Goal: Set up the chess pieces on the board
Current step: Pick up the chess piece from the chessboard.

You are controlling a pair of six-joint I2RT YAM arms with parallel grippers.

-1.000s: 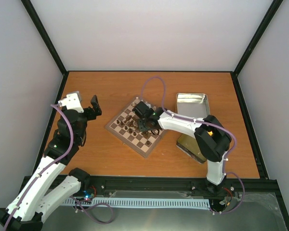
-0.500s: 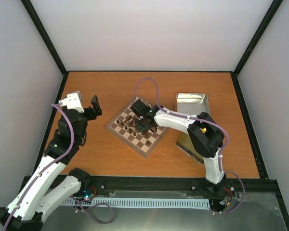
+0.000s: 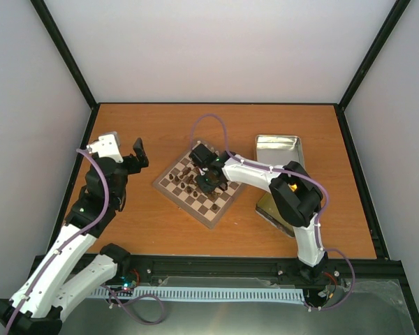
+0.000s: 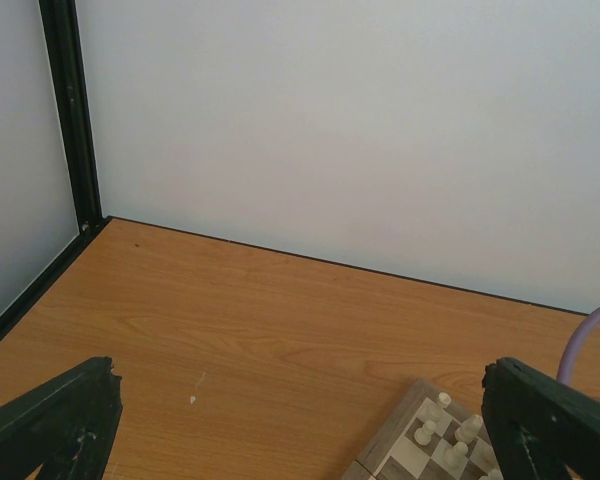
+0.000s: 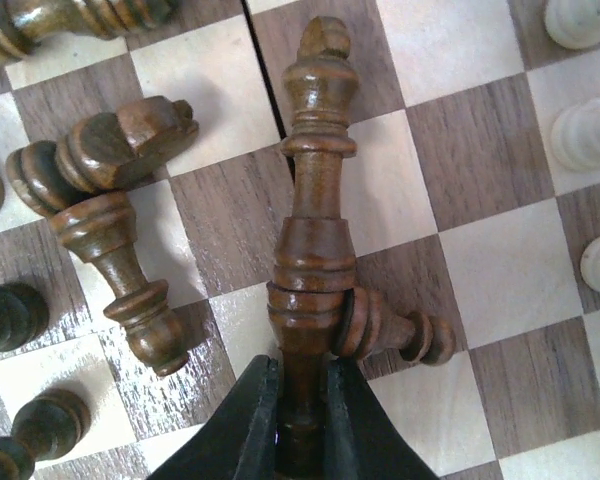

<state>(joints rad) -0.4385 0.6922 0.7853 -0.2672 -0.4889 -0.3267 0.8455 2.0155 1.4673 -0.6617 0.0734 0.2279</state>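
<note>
At the middle of the board [image 5: 480,170] the right gripper [image 5: 300,425] pinches a fallen dark piece [image 5: 312,250] by its base, likely to stand it upright next, while the left gripper [image 4: 300,425] gapes wide

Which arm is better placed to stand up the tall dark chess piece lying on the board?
Right: the right gripper is shut on the tall dark brown wooden chess piece on the checkered wooden board; the left gripper hangs open, away from it.

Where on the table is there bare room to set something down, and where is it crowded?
Free: the table strip between the board and the back wall, and the patch left of the board. Crowded: mid-board, where dark chess pieces lie around the right gripper.
</note>
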